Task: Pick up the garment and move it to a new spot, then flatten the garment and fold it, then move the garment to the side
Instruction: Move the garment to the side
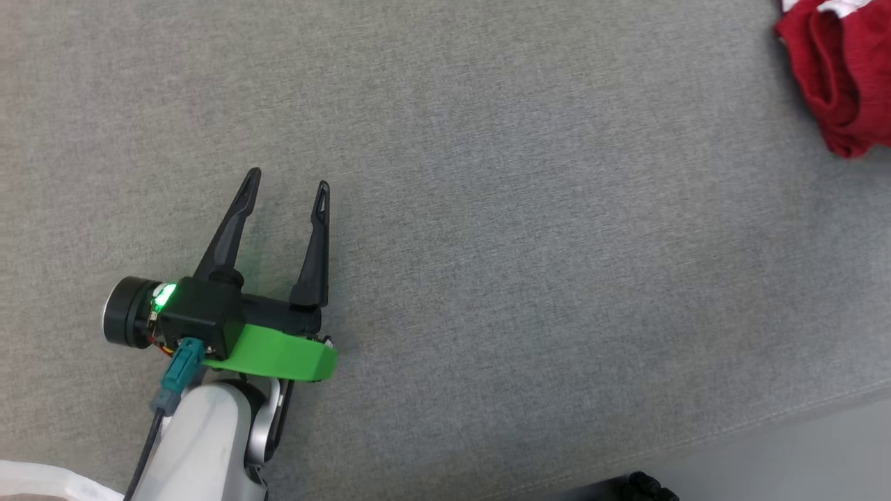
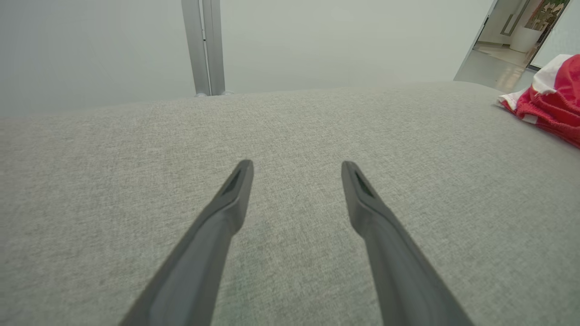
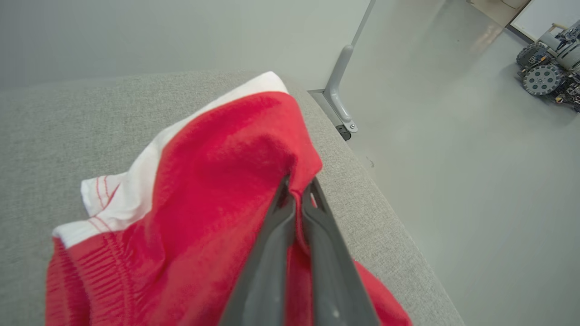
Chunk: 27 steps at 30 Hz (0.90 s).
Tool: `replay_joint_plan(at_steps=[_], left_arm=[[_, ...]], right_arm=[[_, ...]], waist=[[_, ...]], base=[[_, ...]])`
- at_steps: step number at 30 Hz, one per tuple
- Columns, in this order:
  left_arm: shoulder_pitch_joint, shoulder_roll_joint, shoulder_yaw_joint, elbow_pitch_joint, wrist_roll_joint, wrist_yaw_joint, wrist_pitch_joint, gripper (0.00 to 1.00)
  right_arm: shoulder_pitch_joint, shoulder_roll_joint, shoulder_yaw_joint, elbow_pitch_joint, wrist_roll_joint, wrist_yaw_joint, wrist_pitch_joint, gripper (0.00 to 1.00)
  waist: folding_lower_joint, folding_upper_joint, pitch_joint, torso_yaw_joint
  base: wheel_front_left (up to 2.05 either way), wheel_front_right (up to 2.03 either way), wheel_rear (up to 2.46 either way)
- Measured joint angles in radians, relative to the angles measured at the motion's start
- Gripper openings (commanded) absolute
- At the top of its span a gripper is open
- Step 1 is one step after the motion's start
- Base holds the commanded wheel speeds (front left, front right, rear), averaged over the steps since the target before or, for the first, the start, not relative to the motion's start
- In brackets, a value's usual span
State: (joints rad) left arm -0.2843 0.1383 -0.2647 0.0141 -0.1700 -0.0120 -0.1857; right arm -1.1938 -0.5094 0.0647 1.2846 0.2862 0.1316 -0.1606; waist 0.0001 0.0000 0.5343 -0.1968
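Red-and-white garment [image 3: 213, 190] bunched near the grey cushion [image 1: 557, 278]'s right edge, its fold clenched in the right gripper [image 3: 297, 186]. Cushion's left side: left gripper [image 1: 288, 181] splayed, empty. Bare fabric between.

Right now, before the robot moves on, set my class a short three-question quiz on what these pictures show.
1. True or false: the left gripper stands open and empty.
2. The right gripper is shut on: A) the red and white garment; B) a cable; C) nothing.
3. In the head view, which corner holds the garment?
Key: 1 true; 2 A; 3 the upper right corner.
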Motion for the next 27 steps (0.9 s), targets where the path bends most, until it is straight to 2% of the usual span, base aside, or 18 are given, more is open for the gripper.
replay_joint_plan(at_steps=[4, 5, 6, 12, 17, 22, 27], left_arm=[[-0.002, 0.005, -0.004, -0.019, 0.002, 0.003, 0.009, 1.0], [-0.002, 0.005, -0.006, -0.022, 0.003, 0.004, 0.009, 1.0], [-0.002, 0.005, -0.007, -0.023, 0.004, 0.005, 0.01, 1.0], [0.0, 0.004, -0.021, -0.021, 0.004, 0.009, 0.015, 1.0], [0.004, 0.0, -0.024, 0.003, -0.006, 0.012, 0.004, 1.0], [0.015, -0.01, -0.013, 0.045, -0.03, 0.018, -0.018, 1.0], [0.044, -0.016, 0.026, 0.12, -0.072, 0.032, -0.042, 1.0]], right_arm=[[-0.009, -0.03, -0.053, 0.002, -0.066, 0.0, -0.012, 0.0], [-0.01, -0.034, -0.072, 0.003, -0.083, 0.0, -0.017, 0.46], [-0.01, -0.033, -0.086, 0.003, -0.098, 0.0, -0.017, 0.99], [0.001, -0.011, -0.185, 0.003, -0.187, 0.0, -0.056, 1.0], [0.02, 0.035, -0.239, 0.004, -0.243, 0.0, -0.081, 1.0], [0.04, 0.109, -0.23, -0.015, -0.281, 0.0, -0.094, 1.0], [0.097, 0.219, -0.155, -0.084, -0.279, 0.0, -0.101, 1.0]], waist=[[0.0, 0.0, 0.027, 0.027], [0.0, 0.0, 0.032, 0.032], [0.0, 0.0, 0.036, 0.036], [0.0, 0.0, 0.036, 0.043], [0.0, 0.0, 0.003, 0.037], [0.0, 0.0, -0.049, 0.034], [0.0, 0.0, -0.141, 0.037]], base=[[0.0, 0.0, 0.0], [0.0, 0.0, 0.0], [0.0, 0.0, 0.0], [0.0, 0.0, 0.0], [0.0, 0.0, 0.0], [0.0, 0.0, 0.0], [0.0, 0.0, 0.0]])
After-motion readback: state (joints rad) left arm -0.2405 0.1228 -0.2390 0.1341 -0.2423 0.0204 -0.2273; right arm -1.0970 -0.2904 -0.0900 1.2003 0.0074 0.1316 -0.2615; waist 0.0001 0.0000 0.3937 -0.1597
